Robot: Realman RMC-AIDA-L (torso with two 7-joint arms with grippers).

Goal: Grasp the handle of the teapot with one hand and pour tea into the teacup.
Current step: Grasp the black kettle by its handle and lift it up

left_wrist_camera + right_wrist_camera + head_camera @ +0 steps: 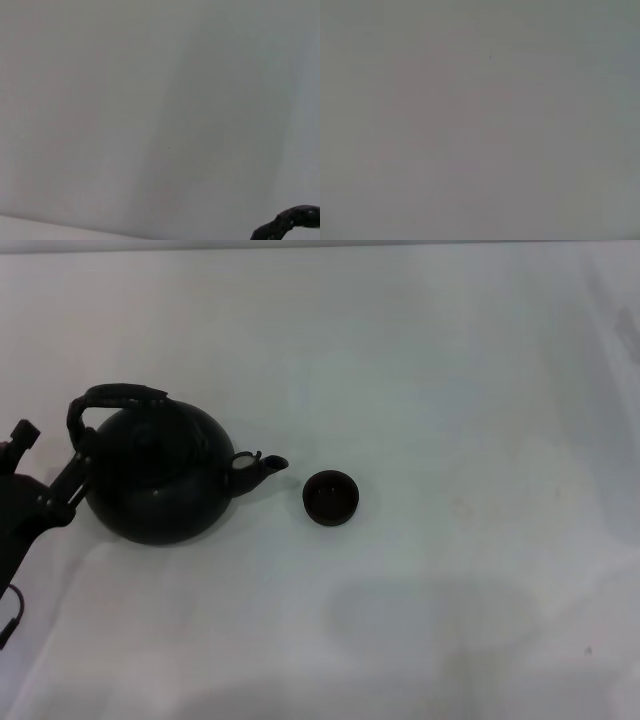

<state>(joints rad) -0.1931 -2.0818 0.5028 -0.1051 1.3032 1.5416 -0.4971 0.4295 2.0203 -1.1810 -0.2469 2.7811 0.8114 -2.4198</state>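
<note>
The matte black teapot (160,480) stands on the white table at the left of the head view, its short spout (262,466) pointing right. Its rough arched handle (115,398) loops over the lid, and a short piece of the handle (292,222) shows in the left wrist view. The small dark teacup (330,497) sits upright just right of the spout, a short gap away. My left gripper (50,468) is at the teapot's left side, close to the lower left end of the handle. The right gripper is out of view.
The white table (450,390) stretches to the right and behind the teapot and cup. The right wrist view shows only a plain grey surface. A faint shadow lies on the table in front of the cup.
</note>
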